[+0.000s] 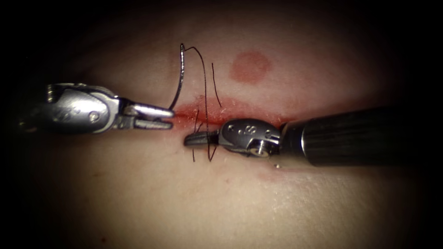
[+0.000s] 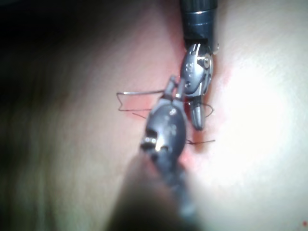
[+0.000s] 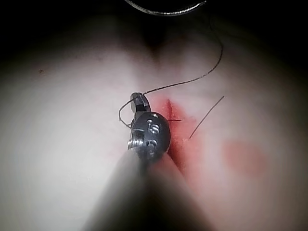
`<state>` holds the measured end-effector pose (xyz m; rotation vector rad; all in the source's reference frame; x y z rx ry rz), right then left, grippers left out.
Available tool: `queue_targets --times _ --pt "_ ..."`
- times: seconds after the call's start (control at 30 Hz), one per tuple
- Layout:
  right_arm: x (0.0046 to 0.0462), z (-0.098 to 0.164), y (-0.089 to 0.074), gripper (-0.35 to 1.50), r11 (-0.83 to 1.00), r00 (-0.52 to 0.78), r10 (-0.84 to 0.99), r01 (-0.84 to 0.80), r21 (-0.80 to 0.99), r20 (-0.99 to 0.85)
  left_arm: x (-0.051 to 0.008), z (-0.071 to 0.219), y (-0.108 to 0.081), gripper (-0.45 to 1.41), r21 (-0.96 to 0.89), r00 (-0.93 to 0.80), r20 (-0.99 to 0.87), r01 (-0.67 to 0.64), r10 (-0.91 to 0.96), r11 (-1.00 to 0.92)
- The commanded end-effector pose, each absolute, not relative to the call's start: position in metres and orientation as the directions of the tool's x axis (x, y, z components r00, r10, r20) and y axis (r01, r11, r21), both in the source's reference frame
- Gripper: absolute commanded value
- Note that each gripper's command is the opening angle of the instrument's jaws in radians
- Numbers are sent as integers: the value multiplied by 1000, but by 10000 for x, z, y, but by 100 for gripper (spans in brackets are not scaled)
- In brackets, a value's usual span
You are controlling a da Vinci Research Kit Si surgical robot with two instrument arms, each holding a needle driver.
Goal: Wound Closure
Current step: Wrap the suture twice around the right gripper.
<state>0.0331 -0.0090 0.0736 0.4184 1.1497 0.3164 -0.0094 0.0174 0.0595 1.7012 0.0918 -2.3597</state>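
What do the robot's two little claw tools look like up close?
Both are shiny silver metal. The left arm's tool has two slim pointed jaws on a chunky hinged wrist with round pins. The right arm's tool has a rounded silver head stamped with small markings, a screw, and a long, dark, ribbed tube-shaped shaft.

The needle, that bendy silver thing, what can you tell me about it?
The needle is a thin, shiny, curved piece of metal. The left tool grips its lower end just left of the cut, and the curve rises clear of the tissue, not stuck in it. Dark thread leaves its top end and runs down past the right tool.
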Motion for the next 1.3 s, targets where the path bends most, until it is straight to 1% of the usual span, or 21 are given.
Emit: queue_targets --times 0.03,0.23,0.47,0.67,0.8,1.03,1.3 --pt "334 736 -100 -35 878 372 451 -23 477 -811 -99 610 173 -35 85 -305 -940 235 -156 -968" --pt "321 730 -104 -35 881 342 449 -17 472 -826 -99 667 142 -35 71 -354 -919 286 -175 -955" --pt "327 726 -105 -35 884 312 451 -27 467 -836 -109 712 108 -35 49 -391 -905 300 -170 -953" --pt "325 723 -104 -35 884 287 454 -27 466 -844 -115 718 99 -35 55 -389 -904 303 -177 -951" --pt "320 723 -104 -35 886 299 452 -38 463 -840 -101 711 101 -35 53 -391 -903 309 -178 -950" --pt "313 724 -104 -35 886 310 451 -41 462 -837 -67 693 113 -35 56 -402 -901 267 -164 -962" --pt "326 721 -106 -35 884 294 453 -30 466 -842 -93 702 106 -35 56 -398 -903 262 -160 -964"
